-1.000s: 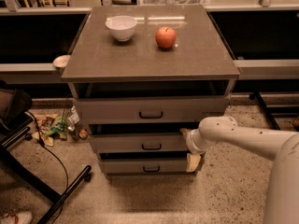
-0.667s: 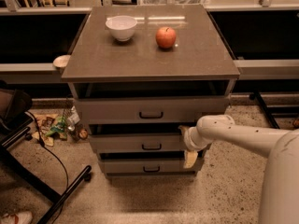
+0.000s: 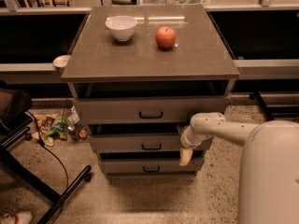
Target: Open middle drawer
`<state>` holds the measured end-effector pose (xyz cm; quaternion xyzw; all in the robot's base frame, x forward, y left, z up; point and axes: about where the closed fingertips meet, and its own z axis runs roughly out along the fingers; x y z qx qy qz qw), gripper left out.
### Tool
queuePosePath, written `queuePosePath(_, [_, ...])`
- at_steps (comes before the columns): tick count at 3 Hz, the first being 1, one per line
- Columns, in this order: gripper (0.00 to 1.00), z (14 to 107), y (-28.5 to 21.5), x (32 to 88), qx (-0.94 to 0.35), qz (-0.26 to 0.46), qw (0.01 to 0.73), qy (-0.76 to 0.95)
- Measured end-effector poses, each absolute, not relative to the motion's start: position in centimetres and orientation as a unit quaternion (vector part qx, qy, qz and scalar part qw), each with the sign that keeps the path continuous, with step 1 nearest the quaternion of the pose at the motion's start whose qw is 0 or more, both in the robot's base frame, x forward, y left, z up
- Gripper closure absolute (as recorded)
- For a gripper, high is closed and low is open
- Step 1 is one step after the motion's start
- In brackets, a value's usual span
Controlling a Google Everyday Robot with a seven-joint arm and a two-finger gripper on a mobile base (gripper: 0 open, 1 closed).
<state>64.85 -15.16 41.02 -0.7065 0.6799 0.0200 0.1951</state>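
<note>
Grey middle drawer (image 3: 121,143), cream gripper (image 3: 183,144) at its right end, red apple (image 3: 166,37), white bowl (image 3: 121,27)

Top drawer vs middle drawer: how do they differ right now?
The top drawer has the larger front; the middle drawer is shorter and narrower. The gripper is at the middle drawer's right end; nothing is at the top drawer's front. Shared: grey flat fronts, each with one small black bar handle at centre.

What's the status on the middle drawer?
Gripper at middle drawer right end. Handle ungrasped. Bowl and apple on cabinet top, not in the way.
</note>
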Motion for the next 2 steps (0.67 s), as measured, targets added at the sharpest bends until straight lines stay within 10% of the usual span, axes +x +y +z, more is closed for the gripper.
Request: queuePosePath(2, [0.42,39.81,-14.99,64.47,-0.697,0.028,0.183,0.693])
